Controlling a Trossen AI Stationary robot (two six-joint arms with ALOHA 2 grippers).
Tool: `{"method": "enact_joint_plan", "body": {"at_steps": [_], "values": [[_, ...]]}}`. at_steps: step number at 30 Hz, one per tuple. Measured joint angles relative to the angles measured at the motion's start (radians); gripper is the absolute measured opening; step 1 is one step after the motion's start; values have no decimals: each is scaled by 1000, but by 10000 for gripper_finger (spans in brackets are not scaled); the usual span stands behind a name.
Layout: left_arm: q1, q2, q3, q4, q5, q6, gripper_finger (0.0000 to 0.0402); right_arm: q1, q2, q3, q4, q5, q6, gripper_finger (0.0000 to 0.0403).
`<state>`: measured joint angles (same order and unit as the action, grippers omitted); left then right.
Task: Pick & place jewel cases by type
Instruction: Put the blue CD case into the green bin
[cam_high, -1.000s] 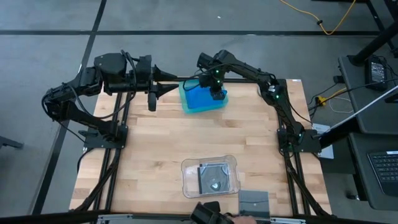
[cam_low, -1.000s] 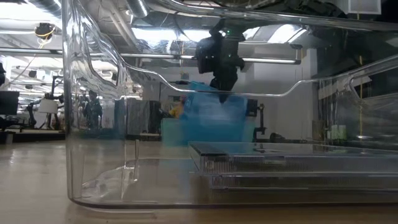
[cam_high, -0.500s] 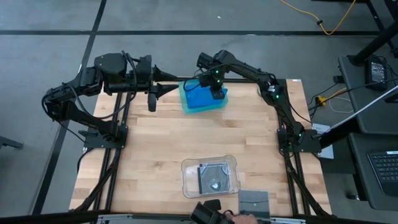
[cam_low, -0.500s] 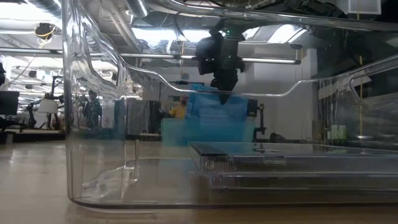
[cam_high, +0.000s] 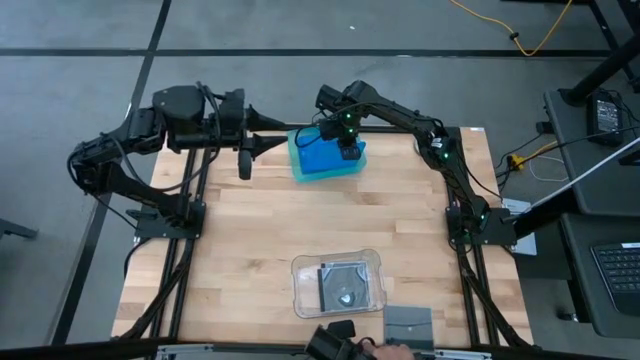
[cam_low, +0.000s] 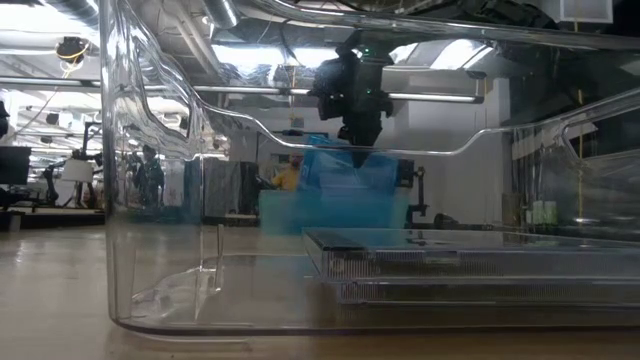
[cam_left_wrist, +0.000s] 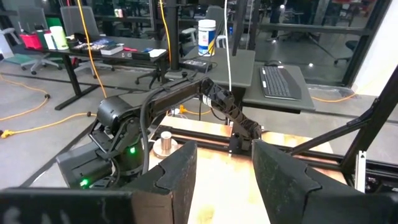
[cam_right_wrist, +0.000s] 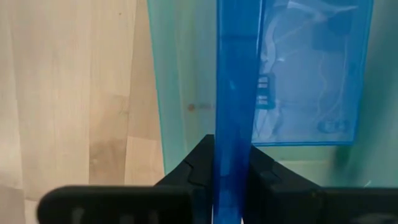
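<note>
While right gripper (cam_right_wrist: 233, 186) clenches blue jewel case (cam_right_wrist: 235, 93) edgewise above teal tray (cam_right_wrist: 180, 93), you handle light, stiff, slick plastic; grip thin edge. Left gripper (cam_left_wrist: 224, 177) released, idle.

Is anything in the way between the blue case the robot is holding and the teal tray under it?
Nothing visible. The right gripper holds the blue case on edge directly over the teal tray, where another blue case lies flat beside its path.
</note>
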<state>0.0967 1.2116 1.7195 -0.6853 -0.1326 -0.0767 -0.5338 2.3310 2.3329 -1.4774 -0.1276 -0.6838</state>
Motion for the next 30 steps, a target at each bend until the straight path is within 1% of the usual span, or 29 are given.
{"method": "enact_joint_plan", "body": {"at_steps": [5,8,14,20,23,30], "values": [[0,9,0,1,18,-5,144,4,0,1,9,7,1,51],[0,21,0,0,34,-6,146,11,-1,23,17,31,3,52],[0,45,0,2,80,-15,147,20,-18,24,51,51,2,52],[0,51,-1,4,92,-18,144,19,-20,24,55,60,1,53],[0,52,-1,5,92,-25,145,19,-20,24,73,68,-3,67],[-4,52,-1,7,93,-33,143,18,-20,24,135,99,-10,121]]}}
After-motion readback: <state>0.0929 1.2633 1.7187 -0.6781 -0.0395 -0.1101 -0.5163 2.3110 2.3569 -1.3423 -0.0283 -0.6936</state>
